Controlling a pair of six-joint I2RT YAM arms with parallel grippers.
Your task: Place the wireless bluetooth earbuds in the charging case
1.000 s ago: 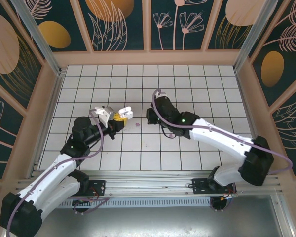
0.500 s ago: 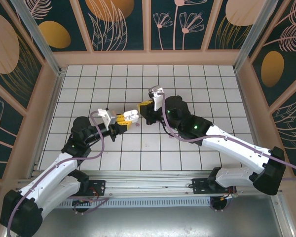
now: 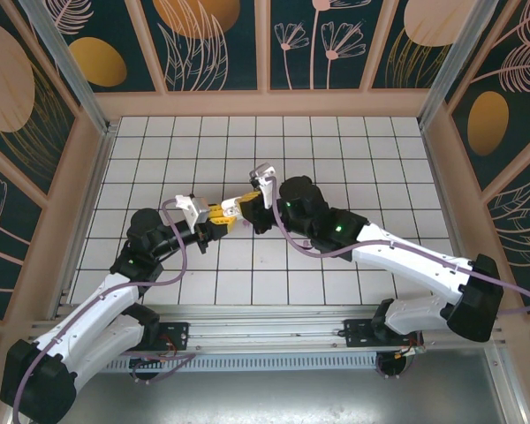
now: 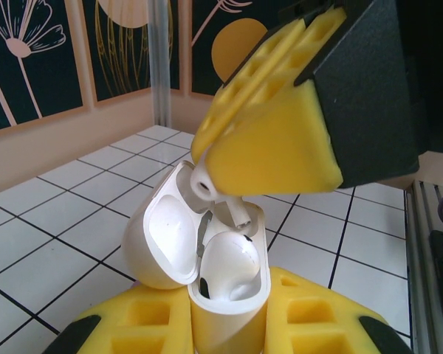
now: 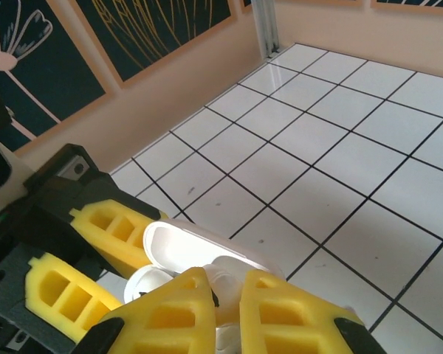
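My left gripper is shut on a white charging case, held upright with its lid swung open to the left. One white earbud sits inside the case. Just above it, my right gripper is shut on a second white earbud, whose stem points down into the case's free slot. In the right wrist view this earbud shows between the yellow fingers, over the open lid. From above, the two grippers meet over the tiled floor, left of centre.
White tiled floor with pinkish walls all round and metal corner posts. The right arm stretches across the middle from the right. The left arm comes up from the lower left.
The right arm has swung up from the floor, and its gripper with the earbud has moved left and up to the open case. The left gripper has held nearly still.
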